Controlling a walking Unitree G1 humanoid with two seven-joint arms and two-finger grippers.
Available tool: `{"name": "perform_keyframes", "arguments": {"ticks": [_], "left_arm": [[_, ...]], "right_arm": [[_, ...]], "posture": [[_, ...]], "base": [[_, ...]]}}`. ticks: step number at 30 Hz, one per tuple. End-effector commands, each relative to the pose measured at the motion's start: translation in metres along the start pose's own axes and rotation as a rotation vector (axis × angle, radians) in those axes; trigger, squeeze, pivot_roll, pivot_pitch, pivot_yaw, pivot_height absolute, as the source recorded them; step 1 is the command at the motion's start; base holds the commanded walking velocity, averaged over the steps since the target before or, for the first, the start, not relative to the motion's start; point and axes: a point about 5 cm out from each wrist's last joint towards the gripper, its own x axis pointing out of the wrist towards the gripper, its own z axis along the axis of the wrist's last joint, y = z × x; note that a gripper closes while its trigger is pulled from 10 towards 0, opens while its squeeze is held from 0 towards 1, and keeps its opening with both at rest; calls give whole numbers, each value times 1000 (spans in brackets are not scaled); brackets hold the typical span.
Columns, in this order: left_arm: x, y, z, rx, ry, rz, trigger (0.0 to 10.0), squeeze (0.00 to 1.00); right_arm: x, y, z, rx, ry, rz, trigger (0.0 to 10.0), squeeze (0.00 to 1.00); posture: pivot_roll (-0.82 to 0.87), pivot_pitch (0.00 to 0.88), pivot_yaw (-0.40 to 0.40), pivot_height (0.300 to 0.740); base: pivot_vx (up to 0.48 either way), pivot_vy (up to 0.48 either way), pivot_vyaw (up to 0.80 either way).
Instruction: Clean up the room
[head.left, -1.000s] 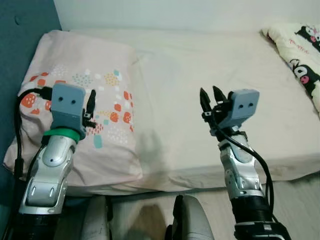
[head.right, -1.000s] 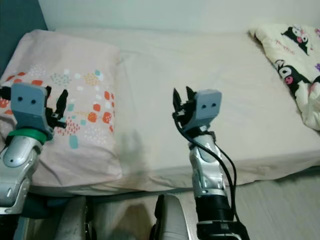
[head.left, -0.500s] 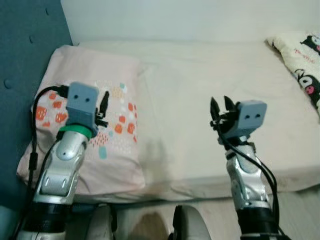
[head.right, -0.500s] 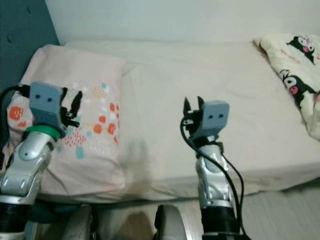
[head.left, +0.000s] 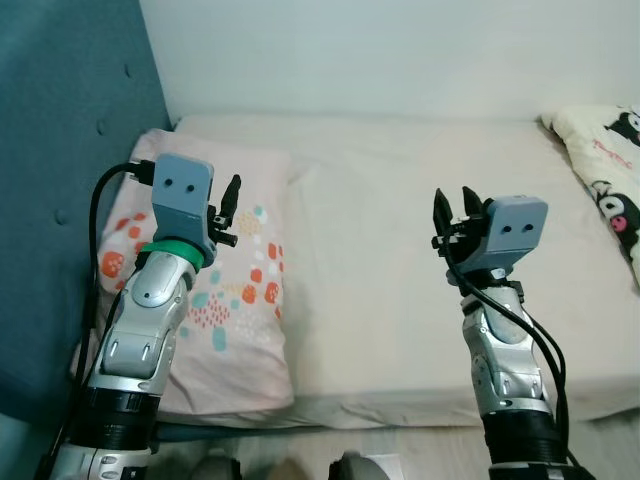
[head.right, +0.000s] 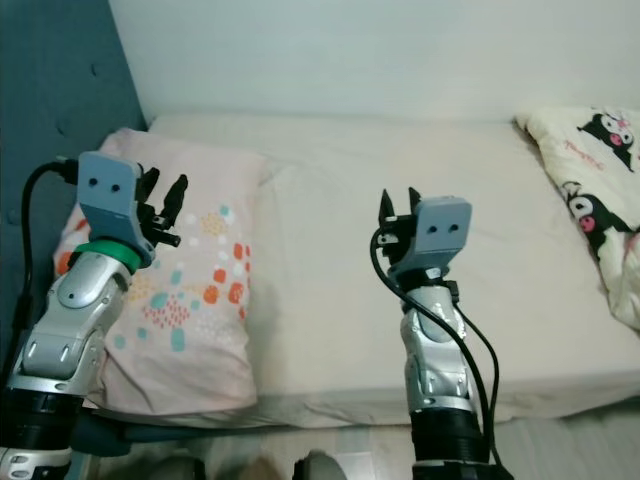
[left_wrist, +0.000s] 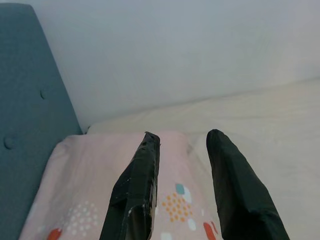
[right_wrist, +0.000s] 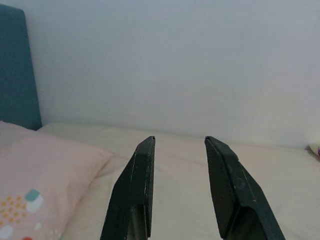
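Note:
A pink pillow (head.left: 235, 300) with orange and teal dots lies at the head of the cream bed (head.left: 400, 250), on my left. My left gripper (head.left: 228, 200) is raised above the pillow, open and holding nothing. My right gripper (head.left: 452, 212) hovers over the bare middle of the mattress, also open and empty. A white blanket (head.left: 610, 160) printed with black cartoon figures is bunched at the right end of the bed. In the left wrist view the fingers (left_wrist: 137, 185) point over the pillow (left_wrist: 90, 200) toward the wall.
A teal padded headboard (head.left: 70, 150) rises on the left. A white wall (head.left: 400, 60) runs behind the bed. A strip of pale floor (head.left: 400, 455) shows along the bed's near edge.
The camera has risen and backed off, so more wall and headboard show. Both arms are lifted higher. The grippers stay open and the pillow and blanket lie as before.

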Motion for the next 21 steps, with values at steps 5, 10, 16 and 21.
{"name": "perform_keyframes", "arguments": {"ticks": [5, 10, 16, 21], "left_arm": [[-1, -8, -11, -10, 53, -42, 10000, 0], [-3, -16, -14, 4, 40, -80, 10000, 0], [-7, -24, -23, 7, 47, -96, 10000, 0], [-10, -28, -26, -12, 48, -113, 10000, 0]], "right_arm": [[-2, -1, -10, 1, 49, -16, 10000, 0], [-2, 3, -12, 11, 55, -16, 10000, 0], [-3, 7, -15, 20, 61, -11, 10000, 0], [-3, 7, -17, 28, 67, -9, 10000, 0]], "posture": [[32, 0, -16, 740], [30, 0, -14, 740], [27, 0, -12, 740], [31, 0, -18, 740]], "base": [[0, 0, 0], [0, 0, 0], [0, -137, 0], [0, -102, 0]]}}
